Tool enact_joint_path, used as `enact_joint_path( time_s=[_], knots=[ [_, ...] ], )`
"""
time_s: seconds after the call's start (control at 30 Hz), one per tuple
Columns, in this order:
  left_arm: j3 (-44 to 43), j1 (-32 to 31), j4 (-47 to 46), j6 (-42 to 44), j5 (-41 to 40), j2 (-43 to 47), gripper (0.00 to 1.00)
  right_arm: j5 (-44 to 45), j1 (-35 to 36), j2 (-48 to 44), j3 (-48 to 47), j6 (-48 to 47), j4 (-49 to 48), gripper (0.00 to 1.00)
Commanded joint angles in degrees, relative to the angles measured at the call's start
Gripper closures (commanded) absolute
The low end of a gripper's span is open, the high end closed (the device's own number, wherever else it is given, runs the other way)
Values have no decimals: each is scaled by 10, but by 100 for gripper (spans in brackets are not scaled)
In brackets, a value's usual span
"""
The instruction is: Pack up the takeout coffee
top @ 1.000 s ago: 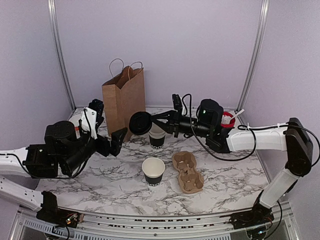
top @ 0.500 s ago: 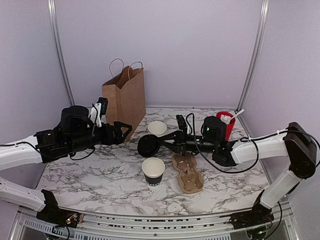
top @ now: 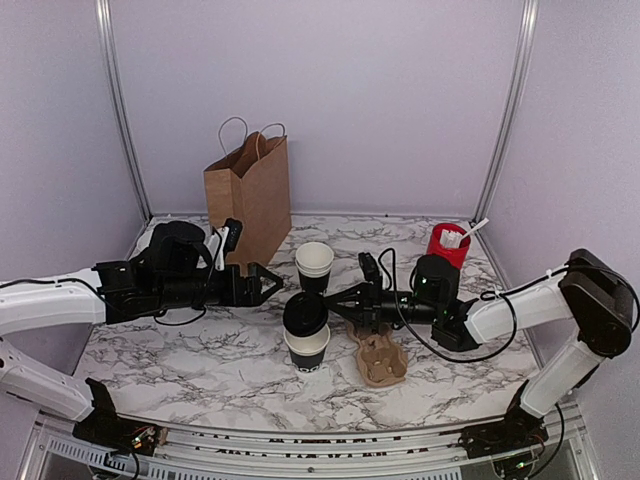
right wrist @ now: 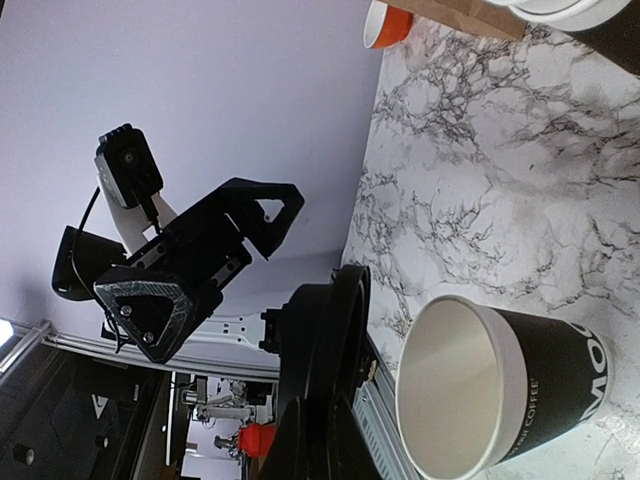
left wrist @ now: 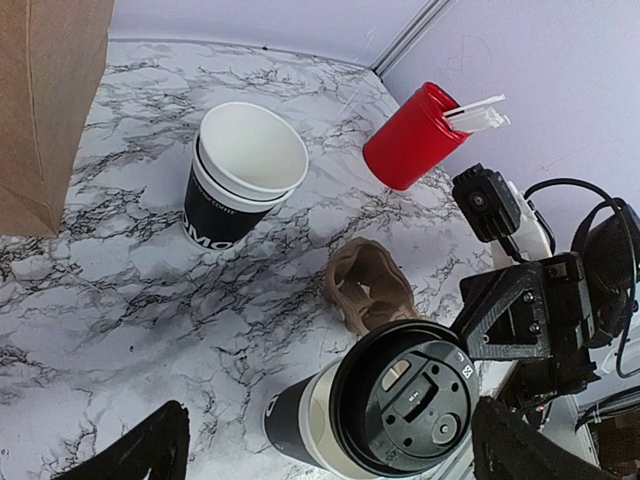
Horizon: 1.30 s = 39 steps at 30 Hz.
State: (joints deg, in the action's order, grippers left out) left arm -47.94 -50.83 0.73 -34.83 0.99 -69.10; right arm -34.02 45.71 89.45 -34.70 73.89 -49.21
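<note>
Pinching the round black lid (top: 303, 313) by its rim, the right claw (top: 330, 305) is closed tight on it. Its fingers point left and slightly down from a long forearm that reaches in low from the right side of the marble table (top: 180, 360). The lid hangs tilted just above the open black cup (top: 307, 350). The right wrist view shows a gap between the lid's edge and the cup's white rim, so the lid is not seated. The cup stands upright near the middle of the table, just left of the cardboard carrier (top: 380, 358).

The left claw (top: 265, 287) is spread fully wide and holds nothing. Its 2 fingers aim right toward the lid but are apart from it, and its arm stretches low across the table's left half.

A stack of cups (top: 314, 265) stands near behind the cup. The brown paper bag (top: 250, 195) stands farther back on the left, and the red cup (top: 445, 245) is back right. Open marble shows between the cup and the near edge, and under the left arm.
</note>
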Motion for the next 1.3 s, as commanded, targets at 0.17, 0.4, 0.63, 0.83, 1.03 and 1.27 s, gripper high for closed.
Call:
enact_joint_path(
  time_s=[0.17, 0.4, 0.63, 0.83, 1.03, 1.27],
  knots=[
    [11, 4, -6, -13, 28, -24, 1, -13, -4, 33, 7, 37, -87, 100],
    [19, 4, -8, -17, 29, -28, 1, -14, -4, 46, 15, 46, -101, 100],
    [20, 4, -13, -19, 38, -37, 1, -17, -4, 60, 20, 54, -114, 100],
    [18, 4, -13, -19, 41, -43, 1, -20, -4, 74, 25, 59, -128, 100],
    [19, 4, -13, -19, 45, -49, 1, -21, -4, 87, 32, 67, -145, 100],
    [18, 4, -13, -19, 53, -62, 1, -20, -7, 91, 35, 64, -144, 100]
  ],
)
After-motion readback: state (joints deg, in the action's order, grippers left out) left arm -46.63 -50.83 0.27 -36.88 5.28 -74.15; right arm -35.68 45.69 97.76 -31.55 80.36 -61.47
